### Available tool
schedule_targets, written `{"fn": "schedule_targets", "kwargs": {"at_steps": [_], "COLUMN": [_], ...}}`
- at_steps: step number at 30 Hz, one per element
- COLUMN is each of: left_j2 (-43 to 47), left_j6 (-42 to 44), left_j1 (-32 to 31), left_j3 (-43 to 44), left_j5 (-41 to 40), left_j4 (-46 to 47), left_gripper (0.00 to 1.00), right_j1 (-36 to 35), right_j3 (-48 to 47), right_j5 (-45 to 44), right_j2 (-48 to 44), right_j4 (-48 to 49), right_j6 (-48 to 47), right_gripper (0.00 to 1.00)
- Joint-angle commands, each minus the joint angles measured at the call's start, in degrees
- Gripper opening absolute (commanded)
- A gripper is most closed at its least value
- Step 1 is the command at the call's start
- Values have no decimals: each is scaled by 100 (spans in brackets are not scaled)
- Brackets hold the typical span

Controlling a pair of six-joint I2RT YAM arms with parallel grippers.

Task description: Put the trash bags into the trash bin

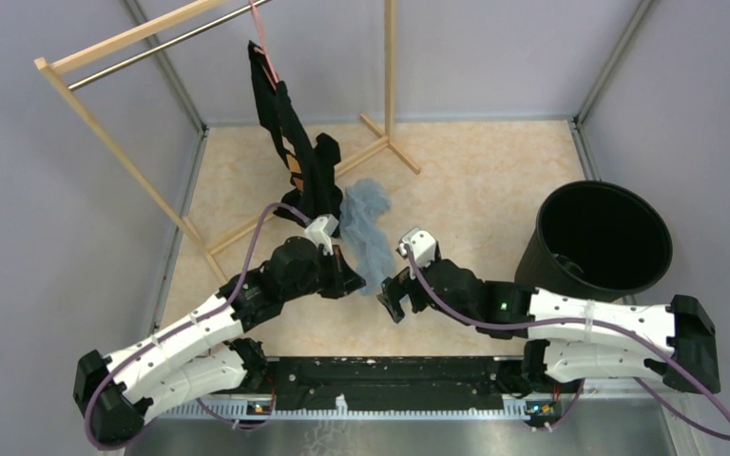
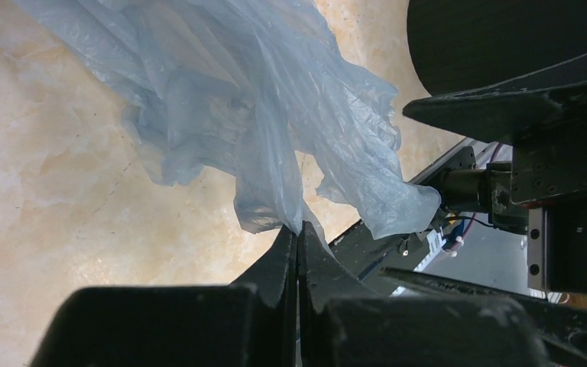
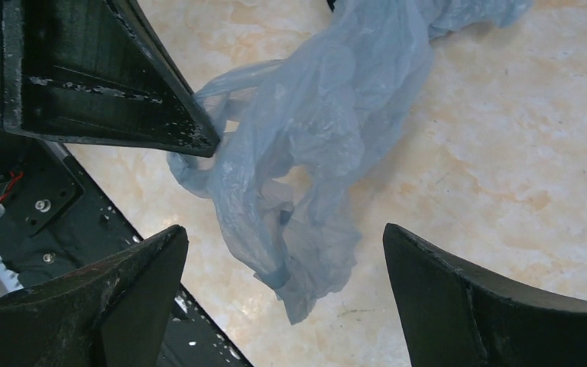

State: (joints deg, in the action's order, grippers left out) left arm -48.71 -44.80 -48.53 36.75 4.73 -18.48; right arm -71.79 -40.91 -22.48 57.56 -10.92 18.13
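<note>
The pale blue see-through trash bag [image 1: 367, 228] hangs crumpled above the table's middle. My left gripper [image 1: 355, 279] is shut on its lower edge; in the left wrist view the film [image 2: 260, 115] comes out from between the closed fingertips [image 2: 298, 232]. My right gripper [image 1: 392, 294] is open just right of the bag. In the right wrist view the bag [image 3: 313, 153] hangs between and beyond the spread fingers [image 3: 287, 241], touching neither, with the left gripper's fingers [image 3: 107, 84] at upper left. The black round trash bin [image 1: 597, 243] stands at the right, apart from both grippers.
A wooden clothes rack [image 1: 133, 142] stands at the back left with a black garment [image 1: 290, 142] with orange patches hanging from it, close behind the bag. Grey walls enclose the table. The black base rail [image 1: 380, 375] runs along the near edge.
</note>
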Motion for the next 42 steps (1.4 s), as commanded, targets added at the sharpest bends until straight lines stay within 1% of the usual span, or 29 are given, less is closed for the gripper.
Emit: {"fn": "schedule_targets", "kwargs": {"at_steps": [1,4,5,6,8,9,10,11,14,16,17,19,22,24,26,28,29,30,31,32,34,35,36,37,38,39,40,42], "left_j2": [57,67,59,43,19,14,19,13,-3,1,14,42,82,134,193,198,111,-51,-303,-571,-1144,-1388,-1449,-1393,-1249,-1009,-734,-34], "left_j6": [84,93,106,115,114,124,128,115,82,44,29,-1,-42,-49,-5,357,611,931,1242,1472,1771,1900,2041,2198,2355,2436,2463,2280], "left_j1": [-16,-16,-16,-23,-16,-16,-16,-18,-16,-16,-16,-16,-17,-16,-8,53,93,121,124,120,115,116,115,116,116,116,115,116], "left_j3": [192,167,165,157,122,65,0,-89,-331,-500,-552,-670,-691,-564,-265,487,1124,1887,2740,3701,5465,6123,6539,6687,6601,6272,5751,3944], "left_j5": [72,32,17,-2,-47,-73,-103,-146,-213,-285,-331,-419,-846,-1156,-1495,-1548,-1424,-1195,-813,-290,773,1211,1671,1775,1606,1137,567,-460], "left_j4": [108,96,86,71,25,1,-13,-37,-119,-155,-168,-199,-348,-519,-652,-719,-733,-750,-778,-826,-881,-774,-514,-312,-187,-144,-130,-23], "left_gripper": [0,0,0,0,0,0,0,0,0,0,0,0,0,0,0,0,0,0,0,0,0,0,0,0,0,0,0,0], "right_j1": [34,33,33,33,33,33,38,42,43,57,72,146,350,692,1395,2253,2706,2973,3063,3065,3057,3059,3063,3061,3061,3062,3061,3059], "right_j3": [-33,24,40,58,147,224,349,484,902,1109,1173,1217,1193,1138,915,262,-307,-1143,-2085,-3372,-5162,-5761,-6133,-6221,-6001,-5518,-4864,-3233], "right_j5": [331,-167,-381,-576,-991,-1226,-1303,-1307,-1245,-1254,-1281,-1328,-1281,-1018,-490,347,871,1277,1448,1526,1914,2178,2463,2676,2807,2847,2788,2386], "right_j2": [267,457,487,493,411,272,149,-5,-373,-499,-534,-567,-566,-522,-422,-233,-73,87,277,454,729,740,673,503,265,-80,-448,-1107], "right_j4": [623,674,652,615,532,520,565,643,799,769,711,538,417,430,419,220,-54,-413,-841,-1361,-1858,-1907,-1812,-1614,-1340,-987,-657,-57], "right_j6": [41,117,155,222,476,613,720,793,1093,1289,1359,1463,1494,1432,1313,1062,905,662,372,4,-453,-570,-657,-738,-818,-903,-1025,-1246], "right_gripper": [99,95,88,78,41,26,18,13,9,2,0,0,0,0,0,0,0,0,0,0,0,0,0,0,0,0,0,0]}}
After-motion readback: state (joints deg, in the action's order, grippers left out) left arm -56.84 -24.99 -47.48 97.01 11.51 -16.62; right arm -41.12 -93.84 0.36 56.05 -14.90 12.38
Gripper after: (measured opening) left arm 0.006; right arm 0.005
